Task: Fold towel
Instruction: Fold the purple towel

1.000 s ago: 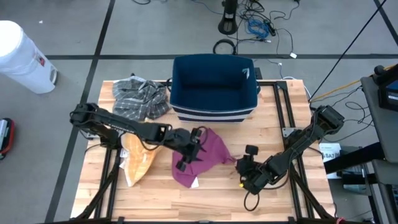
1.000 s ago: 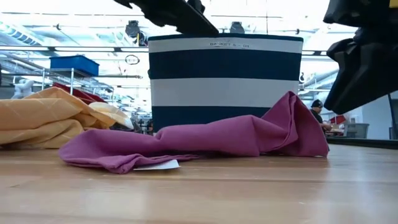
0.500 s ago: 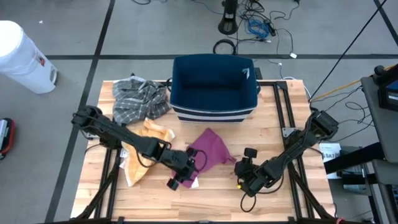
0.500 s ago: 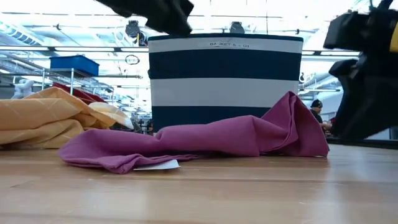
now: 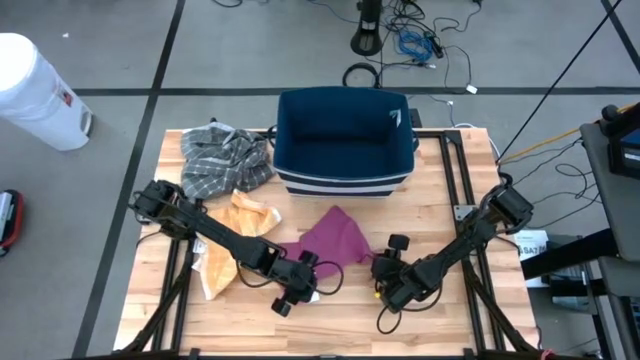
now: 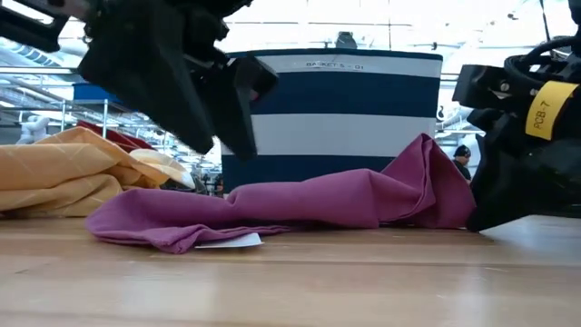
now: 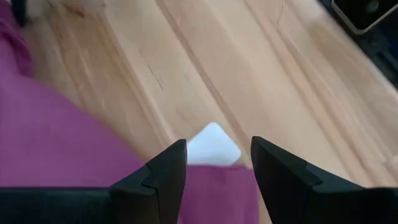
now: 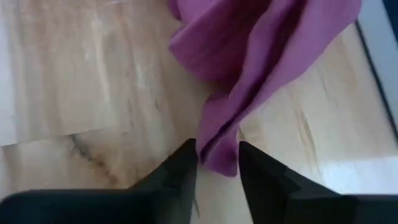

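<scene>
A crumpled purple towel (image 5: pixel 328 240) lies on the wooden table in front of the basket, also in the low view (image 6: pixel 300 204). A white label (image 7: pixel 212 145) sticks out from under its near edge. My left gripper (image 5: pixel 302 285) is open just above that near edge, with the label ahead between its fingers (image 7: pixel 214 169). My right gripper (image 5: pixel 380 270) is open and low at the towel's right end. Its fingers stand on either side of the towel's right corner (image 8: pixel 219 155). I cannot tell whether either gripper touches the cloth.
A navy and white striped basket (image 5: pixel 345 140) stands at the far middle. A grey plaid cloth (image 5: pixel 225 158) lies at the far left and a yellow towel (image 5: pixel 225 250) left of the purple one. Bare wood (image 5: pixel 340 325) runs along the near edge.
My left gripper has gone from above the towel's middle toward the table's near edge and down, now low at the towel's near edge. My right gripper has gone a little toward the table's left, up to the towel's right corner. The towel has kept its shape.
</scene>
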